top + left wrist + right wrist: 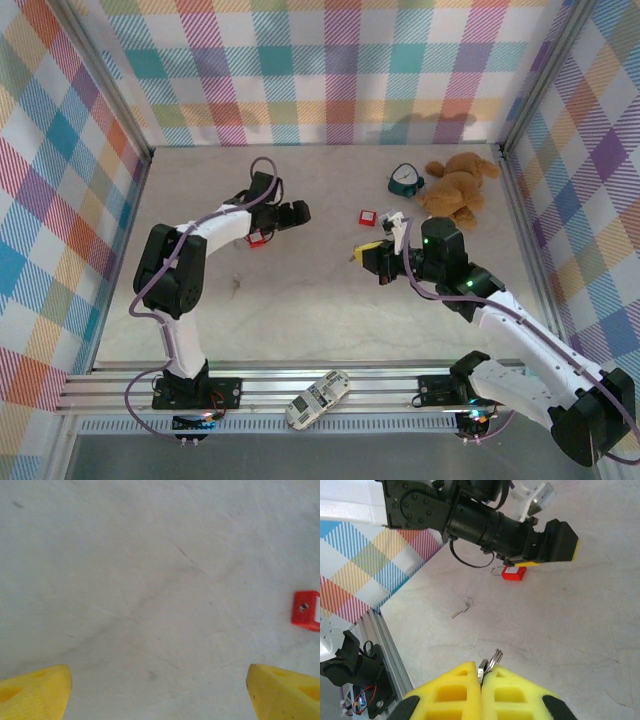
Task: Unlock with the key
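My right gripper point(481, 676) is shut on a small silver key point(490, 662) whose end pokes out past the yellow fingertips; from above it point(368, 257) hangs over the table's middle. A second key on a ring point(462, 607) lies flat on the table point(237, 283). One red padlock point(513, 573) lies under the left arm's wrist point(257, 238). Another red padlock point(367, 217) sits right of the left gripper point(297, 212) and appears at the right edge of the left wrist view point(306, 610). The left gripper point(160, 692) is open wide over bare table, with nothing between its fingers.
A brown teddy bear point(455, 185) and a teal object point(404, 181) lie at the back right. A white device point(318, 398) rests on the front aluminium rail. Plaid walls close in the table on three sides.
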